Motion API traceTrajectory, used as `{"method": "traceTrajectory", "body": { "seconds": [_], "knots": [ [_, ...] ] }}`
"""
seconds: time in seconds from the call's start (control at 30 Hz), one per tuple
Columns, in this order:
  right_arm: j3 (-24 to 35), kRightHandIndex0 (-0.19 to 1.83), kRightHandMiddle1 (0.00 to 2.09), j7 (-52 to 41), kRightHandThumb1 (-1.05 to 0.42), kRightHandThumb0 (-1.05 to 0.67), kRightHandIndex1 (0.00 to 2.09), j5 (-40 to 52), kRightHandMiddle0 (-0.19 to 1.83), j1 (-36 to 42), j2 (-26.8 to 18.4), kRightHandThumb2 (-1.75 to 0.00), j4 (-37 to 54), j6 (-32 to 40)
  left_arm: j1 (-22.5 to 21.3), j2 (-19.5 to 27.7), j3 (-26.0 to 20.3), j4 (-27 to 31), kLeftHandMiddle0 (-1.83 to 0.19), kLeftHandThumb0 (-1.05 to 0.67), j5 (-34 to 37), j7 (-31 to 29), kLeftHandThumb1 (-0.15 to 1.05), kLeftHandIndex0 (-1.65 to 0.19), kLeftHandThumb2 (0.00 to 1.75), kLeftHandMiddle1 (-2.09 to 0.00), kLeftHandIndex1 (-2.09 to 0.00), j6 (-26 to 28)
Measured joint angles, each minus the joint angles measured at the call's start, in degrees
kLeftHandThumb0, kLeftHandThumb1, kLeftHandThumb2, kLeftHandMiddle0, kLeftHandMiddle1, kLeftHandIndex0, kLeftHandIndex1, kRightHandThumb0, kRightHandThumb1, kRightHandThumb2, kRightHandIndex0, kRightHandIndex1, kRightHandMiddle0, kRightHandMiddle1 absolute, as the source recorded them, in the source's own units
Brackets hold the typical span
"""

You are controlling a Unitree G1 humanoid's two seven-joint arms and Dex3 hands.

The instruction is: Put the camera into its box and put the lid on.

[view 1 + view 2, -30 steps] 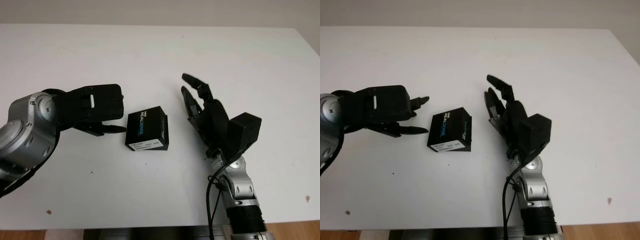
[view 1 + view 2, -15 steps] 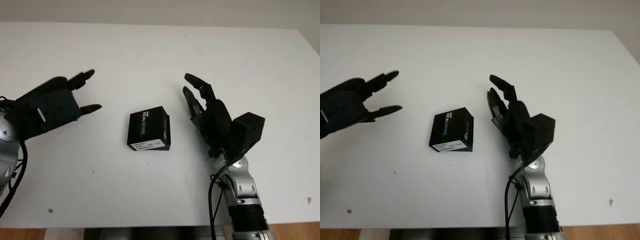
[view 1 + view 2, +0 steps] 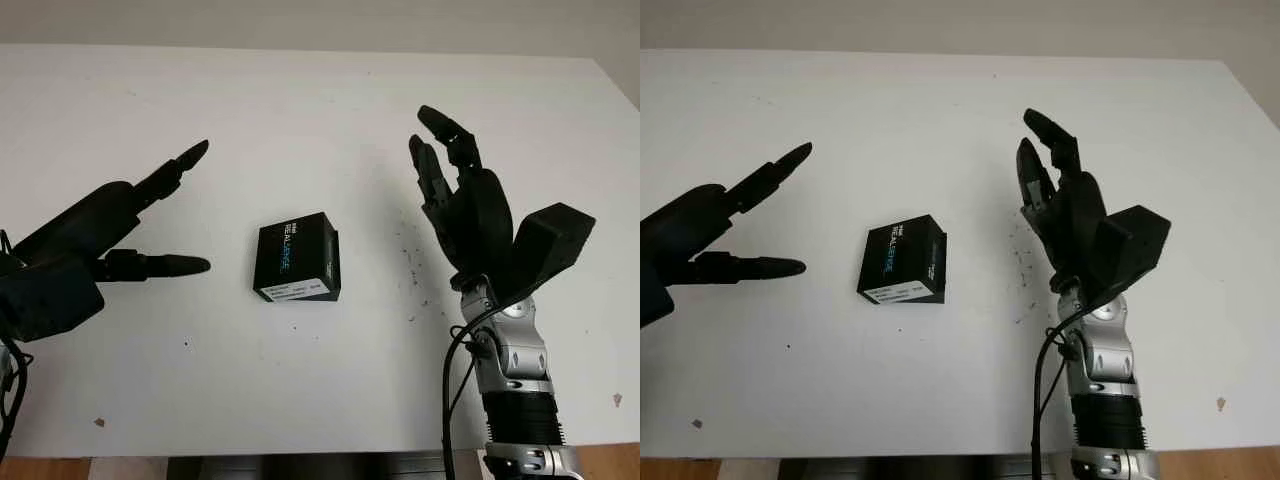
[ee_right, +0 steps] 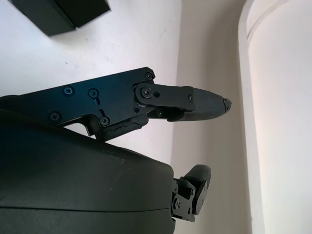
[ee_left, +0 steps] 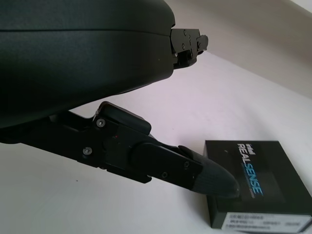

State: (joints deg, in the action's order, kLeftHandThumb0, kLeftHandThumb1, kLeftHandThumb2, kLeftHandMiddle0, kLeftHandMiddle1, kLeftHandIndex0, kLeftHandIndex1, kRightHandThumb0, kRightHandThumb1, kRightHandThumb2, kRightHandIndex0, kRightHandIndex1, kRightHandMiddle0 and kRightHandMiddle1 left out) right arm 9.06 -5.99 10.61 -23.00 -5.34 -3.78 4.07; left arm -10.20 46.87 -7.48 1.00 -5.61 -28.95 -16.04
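We see the box (image 3: 297,259) at frame center on the white table (image 3: 300,110): small, black, lidded, "REALSENSE" printed on top, white label on its front side. Left hand (image 3: 95,235) mid-left, open, empty. Right hand (image 3: 465,205) mid-right, open, empty.

box (image 3: 296,259) is black, small, squarish, closed with the lid on. white/blue "realsense" print runs along the top, white sticker label on the side facing the robot. sits flat on the white bench (image 3: 300,110), near the middle, turned slightly off square. nothing touching it, free on all sides.
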Motion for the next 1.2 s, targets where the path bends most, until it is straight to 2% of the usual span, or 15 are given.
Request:
{"method": "traceTrajectory", "body": {
  "seconds": [0.07,0.17,0.33,0.5,0.73,1.2],
  "knots": [
    [0.4,-0.11,0.22,-0.3,-1.05,-0.62,0.0,0.0,-0.19,-0.8,-1.0,-0.6,0.4,0.8,0.1,-0.1,0.3,0.0,0.15,-0.93,-0.4,-0.2,0.98,0.19,0.04,-0.04,-0.04,-1.3],
    [0.5,-0.18,0.03,-1.8,-1.05,-0.66,0.0,0.0,-0.19,-1.2,-3.2,-0.62,1.1,1.3,0.5,-0.5,0.9,0.2,0.18,-0.95,-0.7,-1.0,0.98,0.19,0.05,-0.02,-0.01,-1.7],
    [0.4,-0.19,0.02,-1.9,-1.05,-0.66,0.0,-0.6,-0.17,-1.0,-4.6,-0.62,2.6,2.8,0.9,-0.6,2.8,2.8,0.19,-0.97,-1.1,-3.5,0.97,0.19,0.05,0.0,0.0,1.1],
    [0.4,-0.19,0.04,-0.8,-1.05,-0.63,0.02,-0.7,-0.16,0.2,-4.6,-0.64,3.5,3.2,0.8,-2.4,4.6,4.5,0.19,-0.94,-3.1,-2.9,0.97,0.19,0.05,0.0,0.0,2.2],
    [0.1,-0.19,0.04,-0.1,-1.05,-0.64,0.03,-1.2,-0.16,0.7,-4.5,-0.64,3.9,3.2,-1.7,-7.0,7.5,2.2,0.18,-0.93,-7.1,1.4,0.99,0.19,0.06,-0.04,0.0,0.4],
    [-0.3,-0.16,0.06,1.4,-1.05,-0.62,0.05,-1.5,-0.14,0.8,-3.5,-0.64,4.4,3.4,-5.0,-11.1,10.9,0.5,0.15,-0.92,-10.4,2.8,0.97,0.17,0.05,-0.06,-0.03,2.5]
  ]
}}
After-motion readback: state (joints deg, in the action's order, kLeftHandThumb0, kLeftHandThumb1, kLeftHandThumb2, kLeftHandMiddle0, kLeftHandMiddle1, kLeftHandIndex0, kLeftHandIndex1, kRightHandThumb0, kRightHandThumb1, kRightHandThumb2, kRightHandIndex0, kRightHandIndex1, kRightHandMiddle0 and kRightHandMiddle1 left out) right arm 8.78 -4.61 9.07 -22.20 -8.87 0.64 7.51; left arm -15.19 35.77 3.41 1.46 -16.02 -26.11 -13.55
